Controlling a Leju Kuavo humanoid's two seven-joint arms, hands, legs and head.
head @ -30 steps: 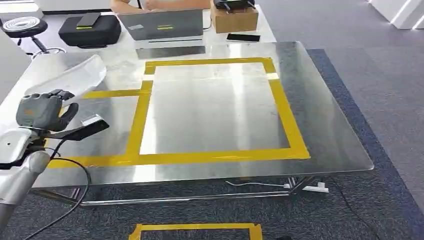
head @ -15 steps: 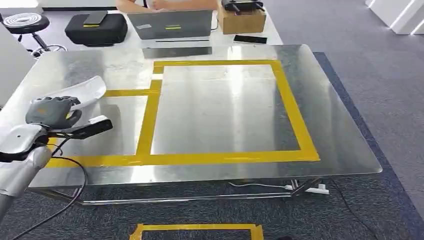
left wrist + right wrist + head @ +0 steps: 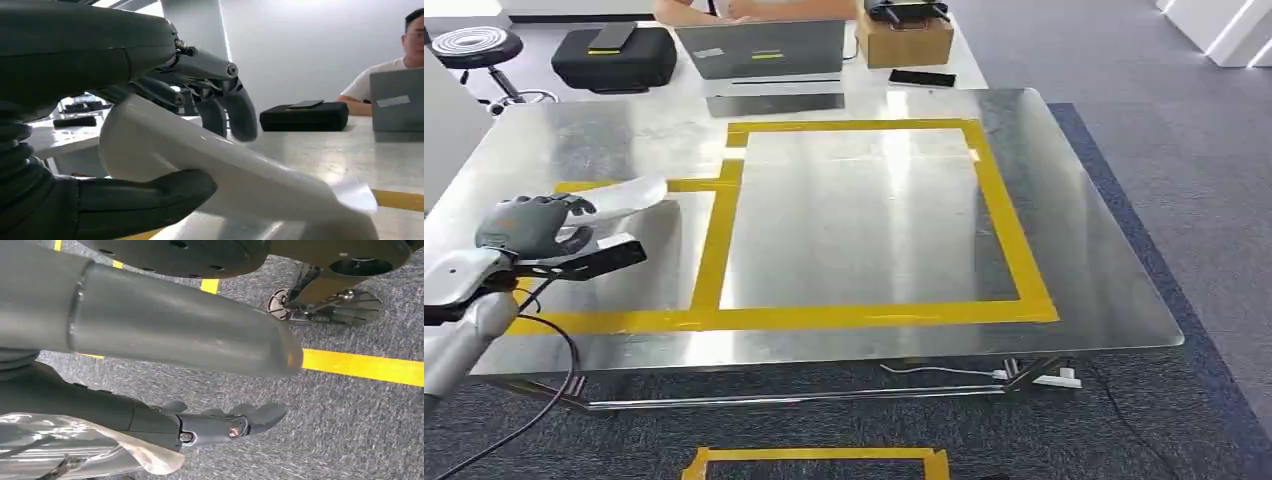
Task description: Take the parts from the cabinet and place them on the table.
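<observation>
The left robot hand point(image 3: 532, 226) is gripping the pale curved part point(image 3: 629, 195) just above the steel counter point(image 3: 1084, 260) near the yellow tape point(image 3: 714, 245), so it should be lowering it flat before letting go, while the right robot hand point(image 3: 220, 426) is hanging with a clear bag point(image 3: 65, 447) beside it, its hold unclear.

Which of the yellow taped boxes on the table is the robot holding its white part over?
The smaller box at the table's left side, beside the big square. The left hand holds the white part above its far edge.
</observation>
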